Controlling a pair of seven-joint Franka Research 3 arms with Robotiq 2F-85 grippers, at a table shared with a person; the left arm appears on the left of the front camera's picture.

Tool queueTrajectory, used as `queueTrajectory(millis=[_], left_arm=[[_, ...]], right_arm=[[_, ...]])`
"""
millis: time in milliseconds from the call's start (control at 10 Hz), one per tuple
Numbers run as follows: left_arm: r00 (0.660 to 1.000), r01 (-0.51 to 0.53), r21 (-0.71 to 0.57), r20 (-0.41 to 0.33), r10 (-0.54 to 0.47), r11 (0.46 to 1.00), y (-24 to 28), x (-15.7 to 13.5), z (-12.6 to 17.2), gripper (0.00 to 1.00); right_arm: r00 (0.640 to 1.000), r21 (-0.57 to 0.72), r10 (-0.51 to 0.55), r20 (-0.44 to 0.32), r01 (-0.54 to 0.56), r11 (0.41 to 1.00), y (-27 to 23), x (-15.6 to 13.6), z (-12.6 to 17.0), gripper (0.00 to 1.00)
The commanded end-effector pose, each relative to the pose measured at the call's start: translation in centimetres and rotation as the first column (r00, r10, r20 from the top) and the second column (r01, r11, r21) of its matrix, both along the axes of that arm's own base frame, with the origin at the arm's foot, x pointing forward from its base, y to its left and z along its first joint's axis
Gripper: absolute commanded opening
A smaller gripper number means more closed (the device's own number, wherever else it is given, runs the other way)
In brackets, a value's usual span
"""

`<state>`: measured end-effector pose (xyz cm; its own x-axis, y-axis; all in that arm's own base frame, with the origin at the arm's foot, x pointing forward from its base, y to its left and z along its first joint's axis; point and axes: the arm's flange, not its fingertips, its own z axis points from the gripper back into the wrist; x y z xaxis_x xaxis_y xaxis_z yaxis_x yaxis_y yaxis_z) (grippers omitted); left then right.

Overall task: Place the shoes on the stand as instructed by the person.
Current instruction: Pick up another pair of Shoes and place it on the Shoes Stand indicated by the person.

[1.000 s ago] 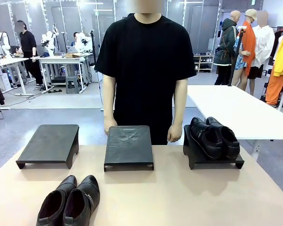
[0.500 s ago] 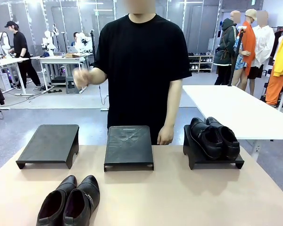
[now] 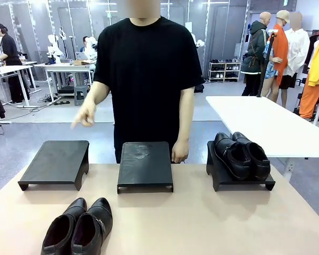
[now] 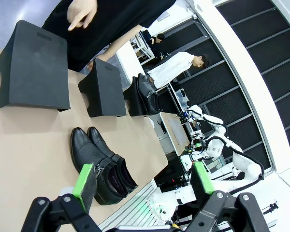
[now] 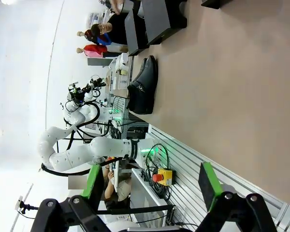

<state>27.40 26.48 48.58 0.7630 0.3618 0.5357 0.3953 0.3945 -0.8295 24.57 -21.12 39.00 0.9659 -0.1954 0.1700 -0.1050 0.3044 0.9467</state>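
Note:
One pair of black shoes (image 3: 80, 227) lies on the table's front left; the left wrist view has this pair (image 4: 100, 163) just beyond my open left gripper (image 4: 143, 180). Another pair (image 3: 242, 154) rests on the right stand (image 3: 243, 181). The left stand (image 3: 57, 162) and middle stand (image 3: 144, 164) are bare. The person (image 3: 146, 79) stands behind the table, one hand (image 3: 85, 117) raised with a finger pointing down toward the left stand. My right gripper (image 5: 150, 181) is open off the table's edge, far from the loose shoes (image 5: 142, 89).
The tan table (image 3: 212, 223) has bare room in the middle and at the front right. A white table (image 3: 266, 122) stands behind on the right. In the right wrist view the left arm (image 5: 82, 150) is seen beyond the table edge.
The person's arm has risen from the side and now points down toward the left stand, and the person has shifted slightly left. Shoes and stands have not moved.

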Motion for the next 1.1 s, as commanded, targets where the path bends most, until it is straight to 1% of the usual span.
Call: queueTrajectory(millis=[0,100,200,300,400,600,800,900,1000], left_arm=[[1.0,0.014,0.004,0.011,-0.014,1.0,0.2,-0.2,0.2,1.0],[1.0,0.0,0.0,0.0,0.0,1.0,0.0,0.0,0.0,1.0],[0.999,0.028,0.067,-0.027,-0.026,0.997,-1.9,0.0,0.7,1.0],[0.998,0.055,0.117,-0.046,-0.05,0.992,-4.2,0.2,1.2,1.0],[0.997,0.055,0.154,-0.065,-0.046,0.986,-6.9,0.5,1.4,1.0],[0.99,0.085,0.259,-0.134,-0.051,0.962,-12.6,0.0,1.0,1.0],[0.982,0.106,0.331,-0.185,-0.045,0.938,-17.4,-0.6,0.6,1.0],[0.978,0.088,0.37,-0.208,-0.01,0.925,-20.1,-0.7,0.6,1.0],[0.97,0.121,0.411,-0.243,-0.019,0.904,-22.4,-0.8,0.6,1.0]], right_arm=[[1.0,-0.006,0.012,0.021,-0.012,1.0,-0.1,-0.4,0.1,1.0],[1.0,-0.006,0.012,0.021,-0.012,1.0,-0.1,-0.4,0.1,1.0],[1.0,-0.006,0.012,0.021,-0.012,1.0,-0.1,-0.4,0.1,1.0],[1.0,-0.006,0.012,0.021,-0.012,1.0,-0.1,-0.4,0.1,1.0],[1.0,-0.006,0.012,0.021,-0.012,1.0,-0.1,-0.4,0.1,1.0],[1.0,-0.006,0.012,0.021,-0.012,1.0,-0.1,-0.4,0.1,1.0],[1.0,-0.006,0.012,0.021,-0.012,1.0,-0.1,-0.4,0.1,1.0],[1.0,-0.006,0.012,0.021,-0.012,1.0,-0.1,-0.4,0.1,1.0],[1.0,-0.006,0.012,0.021,-0.012,1.0,-0.1,-0.4,0.1,1.0]])
